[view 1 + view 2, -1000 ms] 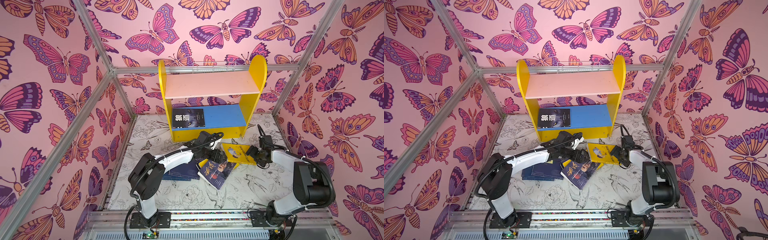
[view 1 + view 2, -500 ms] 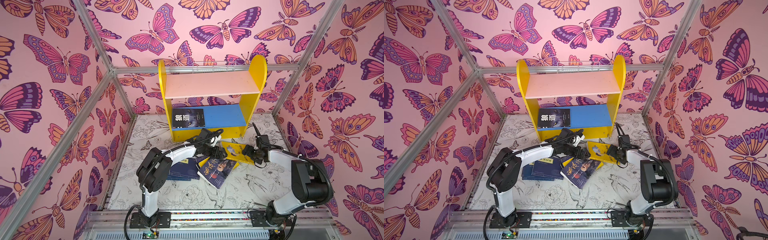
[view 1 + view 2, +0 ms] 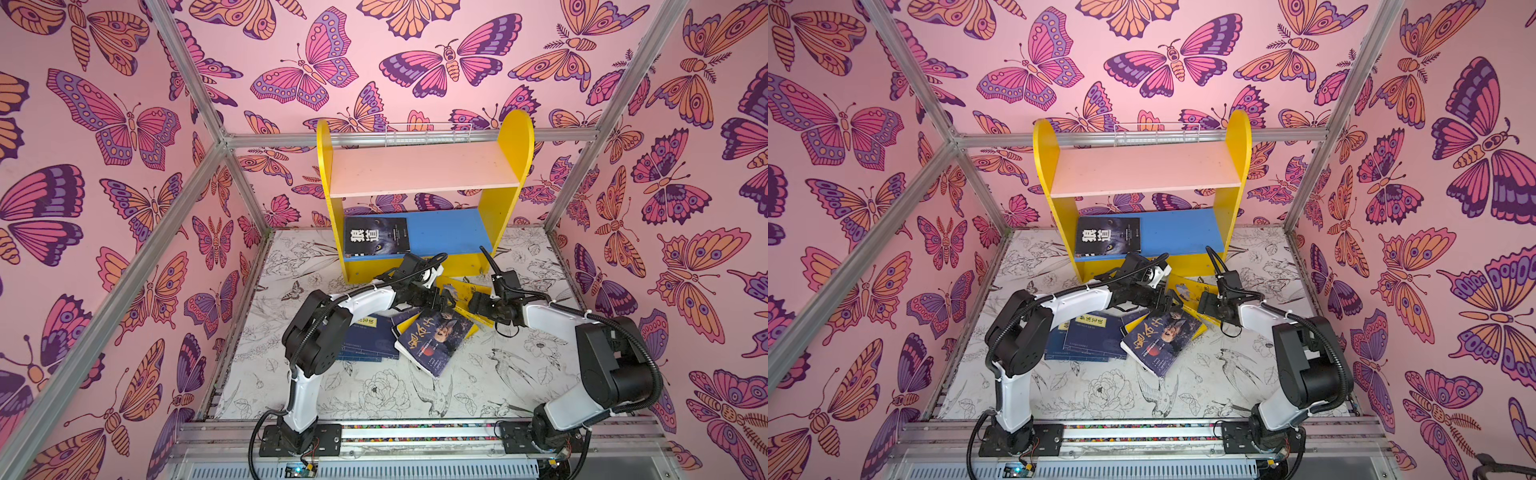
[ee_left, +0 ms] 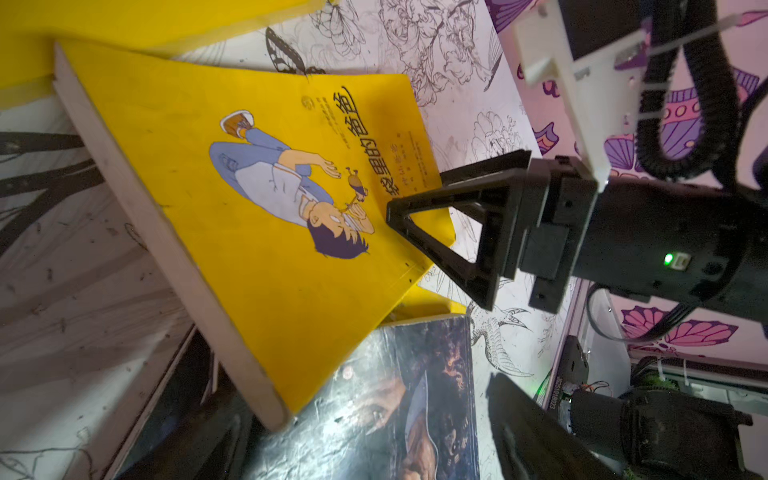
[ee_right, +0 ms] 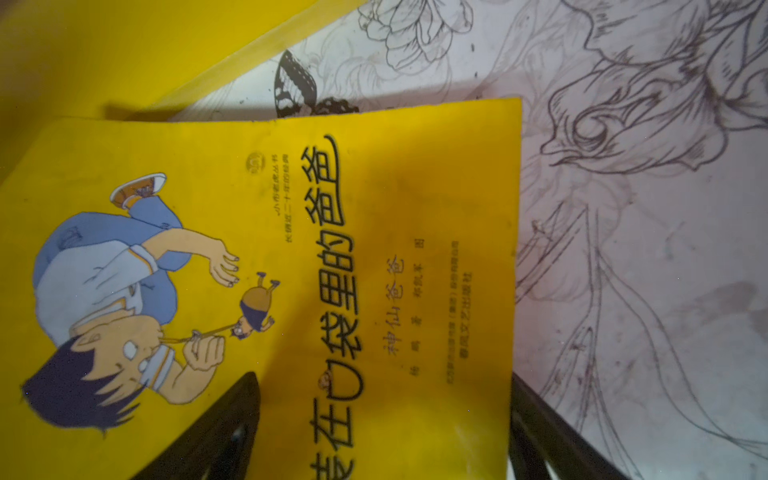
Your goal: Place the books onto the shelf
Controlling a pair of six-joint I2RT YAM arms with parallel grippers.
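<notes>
The shelf (image 3: 505,199) stands at the back, with a black book (image 3: 376,235) lying on its blue lower board. In front of it a yellow cartoon-boy book (image 3: 465,289) (image 5: 374,249) lies tilted on the floor pile. My right gripper (image 5: 382,440) is open, one finger over the cover and the other past the book's edge. My left gripper (image 4: 365,449) is open at the book's other end, above a dark face-cover book (image 4: 395,399) (image 3: 434,340). Navy blue books (image 3: 370,336) lie flat to the left under my left arm.
The shelf's pink upper board (image 3: 424,170) is bare, and the right part of the blue board (image 3: 449,228) is free. Metal frame posts (image 3: 573,166) and butterfly walls close in the floor (image 3: 374,395). Another yellow cover (image 4: 428,301) shows under the tilted book.
Both grippers have drawn in on the yellow book, the left moving right and the right moving left until its fingers straddle the book's edge.
</notes>
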